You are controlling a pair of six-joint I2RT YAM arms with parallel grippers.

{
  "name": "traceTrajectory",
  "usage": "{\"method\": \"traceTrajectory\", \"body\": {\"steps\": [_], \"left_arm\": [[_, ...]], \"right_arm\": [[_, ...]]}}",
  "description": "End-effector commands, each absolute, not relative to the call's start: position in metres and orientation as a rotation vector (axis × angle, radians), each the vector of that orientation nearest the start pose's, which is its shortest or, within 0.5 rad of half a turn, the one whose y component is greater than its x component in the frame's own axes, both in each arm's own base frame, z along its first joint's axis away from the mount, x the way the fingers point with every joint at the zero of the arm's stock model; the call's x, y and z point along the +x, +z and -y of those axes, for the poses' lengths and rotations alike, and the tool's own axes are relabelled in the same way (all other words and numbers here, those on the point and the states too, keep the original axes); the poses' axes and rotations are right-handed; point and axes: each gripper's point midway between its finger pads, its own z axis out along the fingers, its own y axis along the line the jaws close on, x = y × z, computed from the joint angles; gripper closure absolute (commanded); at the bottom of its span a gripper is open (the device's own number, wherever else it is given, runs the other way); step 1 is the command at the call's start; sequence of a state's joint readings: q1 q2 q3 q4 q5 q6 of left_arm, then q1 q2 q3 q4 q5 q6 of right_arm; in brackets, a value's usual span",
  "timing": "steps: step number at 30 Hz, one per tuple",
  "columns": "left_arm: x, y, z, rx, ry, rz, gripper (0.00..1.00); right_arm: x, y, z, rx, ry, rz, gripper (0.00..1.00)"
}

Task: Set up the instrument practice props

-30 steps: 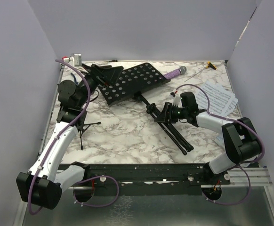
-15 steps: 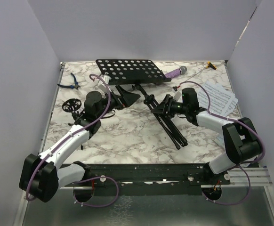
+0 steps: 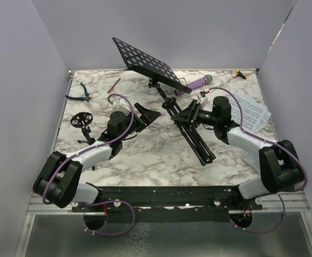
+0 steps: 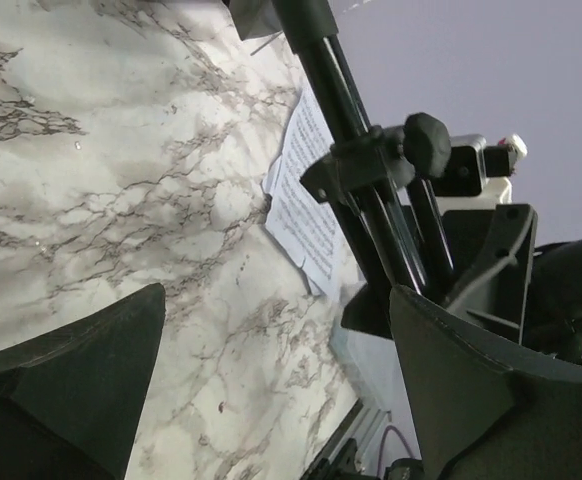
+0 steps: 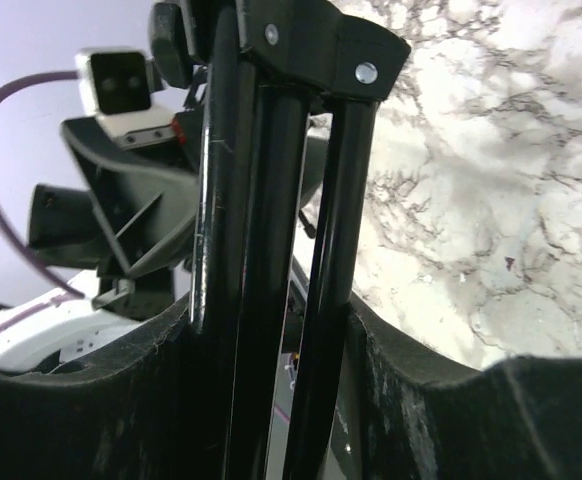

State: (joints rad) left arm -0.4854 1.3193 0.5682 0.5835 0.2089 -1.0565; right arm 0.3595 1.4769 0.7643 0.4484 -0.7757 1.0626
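In R wrist view, R fingers point(image 5: 91, 400) grip music stand point(image 5: 261, 250); L fingers point(image 4: 491, 400) wide apart.

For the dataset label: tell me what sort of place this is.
Probably a robot test cell: marble-patterned table boxed in by plain grey walls, left arm and right arm bolted to a rail at its near edge.

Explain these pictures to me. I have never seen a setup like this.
Two robot arms are bolted to the near edge of a marbled table. One picture looks down from above; the other two come from cameras on each wrist. The right gripper clamps the folded legs of a black music stand, its desk tilted up. The left gripper is open beside it, holding nothing. A purple microphone, sheet music, small mic stand and pliers sit around.
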Motion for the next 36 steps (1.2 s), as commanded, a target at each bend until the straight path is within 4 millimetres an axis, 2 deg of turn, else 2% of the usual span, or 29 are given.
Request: {"method": "traceTrajectory", "body": {"steps": [1,6,11,13,23,27,33,35,36], "left_arm": [[0.349,0.221,0.258,-0.411,-1.422,-1.703,0.08],[0.366,0.237,0.253,-0.461,-1.541,-1.574,0.1],[0.372,0.257,0.259,-0.438,-1.724,-1.435,0.21],[0.376,0.255,0.268,-0.419,-1.77,-1.441,0.25],[0.392,0.251,0.296,-0.415,-1.832,-1.436,0.26],[0.402,0.241,0.298,-0.454,-1.826,-1.447,0.33],[0.41,0.237,0.3,-0.463,-1.812,-1.44,0.36],[0.412,0.238,0.301,-0.458,-1.808,-1.437,0.41],[0.413,0.24,0.301,-0.453,-1.809,-1.431,0.47]], "right_arm": [[0.28,0.319,-0.277,-0.4,1.667,-1.585,0.99],[0.27,0.319,-0.275,-0.425,1.686,-1.574,1.0],[0.266,0.32,-0.275,-0.44,1.698,-1.568,0.99],[0.265,0.321,-0.275,-0.445,1.701,-1.565,1.0],[0.257,0.324,-0.276,-0.485,1.728,-1.554,0.99],[0.254,0.323,-0.277,-0.496,1.734,-1.555,0.99],[0.246,0.325,-0.276,-0.526,1.739,-1.549,1.0],[0.244,0.325,-0.276,-0.538,1.737,-1.549,0.99],[0.243,0.324,-0.276,-0.545,1.735,-1.551,0.99]]}}
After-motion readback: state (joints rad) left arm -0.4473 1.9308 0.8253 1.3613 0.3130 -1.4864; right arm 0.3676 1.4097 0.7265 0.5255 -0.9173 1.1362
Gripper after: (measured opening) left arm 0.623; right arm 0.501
